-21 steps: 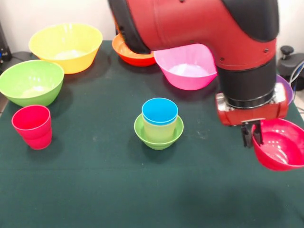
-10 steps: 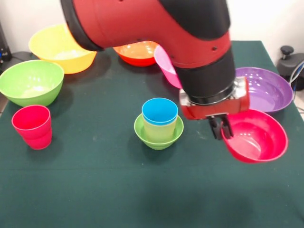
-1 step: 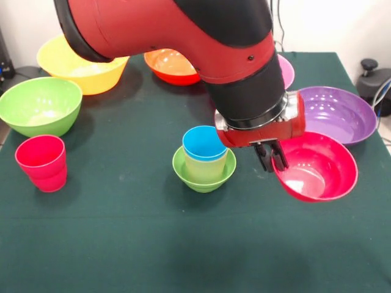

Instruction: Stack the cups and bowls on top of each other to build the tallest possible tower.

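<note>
Bright, even light falls from above, and soft shadows pool close under the tower (image 3: 204, 160) and the red cup (image 3: 41, 162) on the dark table (image 3: 122, 244). White glare marks the inner walls of the small red bowl (image 3: 315, 166), purple bowl (image 3: 340, 113) and orange bowl (image 3: 171, 65). The near arm (image 3: 183, 30) looks slightly soft, perhaps from motion.

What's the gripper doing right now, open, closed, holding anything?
Gripper: closed on the rim of the small red bowl, carrying it tilted, just right of the tower in the front view.
</note>
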